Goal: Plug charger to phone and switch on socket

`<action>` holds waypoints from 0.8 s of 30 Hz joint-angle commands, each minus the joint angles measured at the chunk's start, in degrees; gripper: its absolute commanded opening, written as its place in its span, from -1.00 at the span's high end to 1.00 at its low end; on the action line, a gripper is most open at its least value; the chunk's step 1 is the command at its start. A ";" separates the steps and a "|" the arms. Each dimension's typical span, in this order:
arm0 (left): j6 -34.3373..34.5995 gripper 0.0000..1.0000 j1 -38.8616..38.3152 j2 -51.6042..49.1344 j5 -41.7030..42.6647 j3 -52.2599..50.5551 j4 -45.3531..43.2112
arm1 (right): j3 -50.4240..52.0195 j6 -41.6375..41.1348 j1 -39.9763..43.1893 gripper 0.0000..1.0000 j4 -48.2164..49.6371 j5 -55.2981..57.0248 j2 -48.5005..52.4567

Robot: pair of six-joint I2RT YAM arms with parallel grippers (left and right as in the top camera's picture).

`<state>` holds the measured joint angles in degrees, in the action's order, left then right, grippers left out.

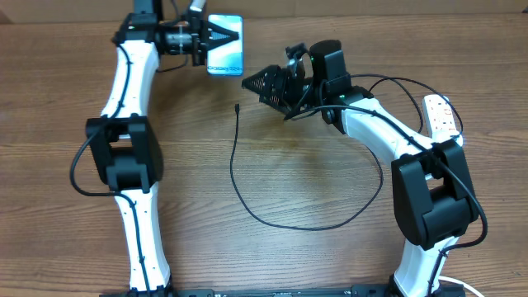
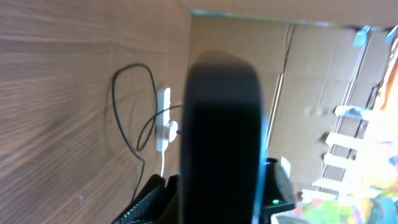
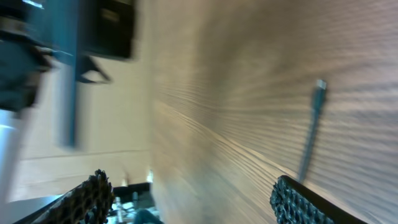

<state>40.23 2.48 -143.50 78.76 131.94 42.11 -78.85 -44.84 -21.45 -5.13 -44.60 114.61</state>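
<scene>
1. The left jaws, at the top of the overhead view just left of centre, are closed on the phone (image 1: 228,48) at its left long edge. The light blue screen faces up. In the left wrist view the phone (image 2: 221,143) is a dark, blurred slab seen edge-on through the middle of the frame. It hangs clear of the worktop.
2. The right jaws stand wide apart with nothing held. In the right wrist view the ribbed black fingers (image 3: 93,196) sit at lower left and lower right with bare wood between them. Overhead, these jaws point left, near the phone, below it and to its right.
3. The charger (image 1: 234,140) lies on the worktop. Its connector (image 1: 238,107) is near the right jaws, below and left of them, and untouched. In the right wrist view the connector (image 3: 319,87) shows at upper right.
4. From the connector the cable runs down, sweeps a wide loop through the lower centre and climbs towards the right.
5. The socket (image 1: 441,115) lies at the right edge, partly behind the right arm (image 1: 429,190). In the left wrist view the socket (image 2: 163,118) is small, left of the phone.
</scene>
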 commanded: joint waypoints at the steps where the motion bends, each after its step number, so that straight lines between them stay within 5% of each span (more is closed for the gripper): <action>1: 0.00 0.92 2.29 1.44 2.10 0.92 0.63 | -0.28 6.27 -1.95 -0.61 -3.67 8.11 -0.70; 4: -0.02 0.92 3.19 1.44 2.05 0.92 0.87 | -0.28 8.20 -4.35 -0.49 -7.30 17.25 -0.59; 8: -0.46 0.92 3.89 1.44 1.99 0.92 0.96 | -0.28 10.86 -8.33 0.24 -9.18 27.96 -0.07; 15: -1.42 0.92 3.91 1.44 1.99 0.92 2.29 | -0.31 16.68 -14.40 0.59 -7.41 46.80 0.61; 17: -1.53 0.92 3.91 1.44 2.01 0.92 2.32 | -0.31 17.09 -14.60 0.58 -5.70 47.54 0.74; 20: -1.51 0.92 3.98 1.44 1.95 0.92 2.32 | -0.31 17.16 -14.60 0.02 -2.01 47.50 1.84; 24: -1.51 0.92 4.00 1.44 1.88 0.92 2.29 | -0.31 18.36 -14.60 -0.03 2.40 47.01 4.35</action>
<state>40.03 6.74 -143.50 78.78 131.94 44.49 -78.85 -28.25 -36.36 -4.43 0.36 115.98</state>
